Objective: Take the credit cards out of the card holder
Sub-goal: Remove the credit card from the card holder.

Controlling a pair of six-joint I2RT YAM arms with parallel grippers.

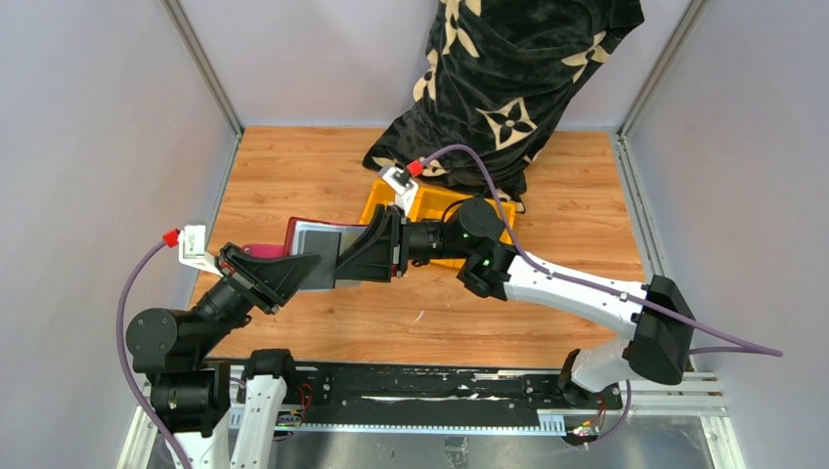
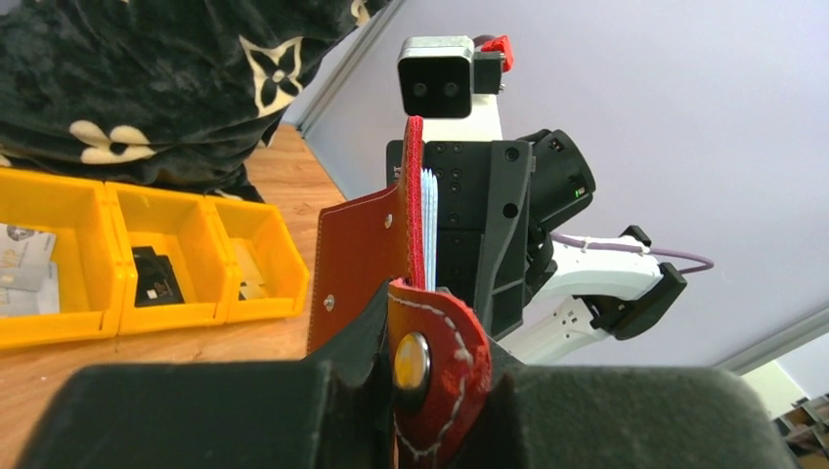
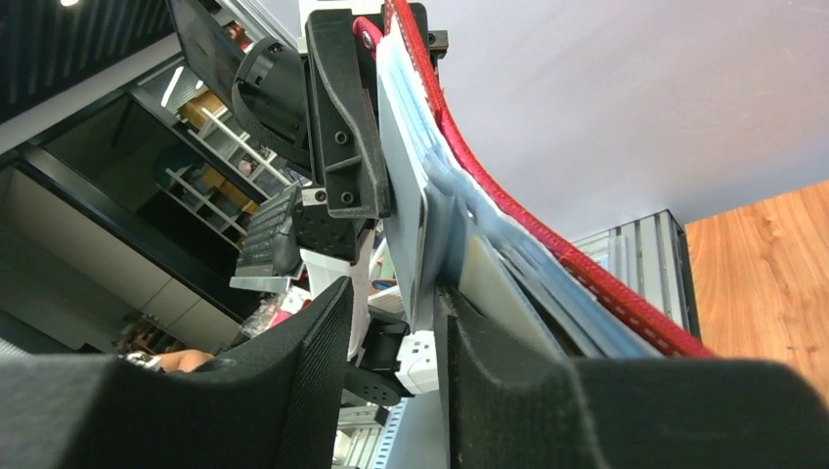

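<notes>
The dark red card holder point(image 1: 303, 231) is held open above the table, its grey inside facing up. My left gripper point(image 1: 311, 269) is shut on its lower edge by the red snap tab point(image 2: 432, 376). In the left wrist view the holder point(image 2: 357, 254) stands edge-on with pale card edges point(image 2: 429, 225) showing. My right gripper point(image 1: 344, 256) reaches in from the right. In the right wrist view its jaws point(image 3: 394, 293) are open around a grey credit card point(image 3: 406, 215); the card lies against the right finger with a gap on the left. The holder's red stitched edge point(image 3: 508, 210) curves behind.
A yellow three-compartment bin point(image 1: 435, 200) sits behind the right arm. In the left wrist view the bin point(image 2: 176, 210) holds cards point(image 2: 20, 264) at left and a black object point(image 2: 156, 278) in the middle. A black flower-patterned cloth point(image 1: 508, 78) hangs at the back.
</notes>
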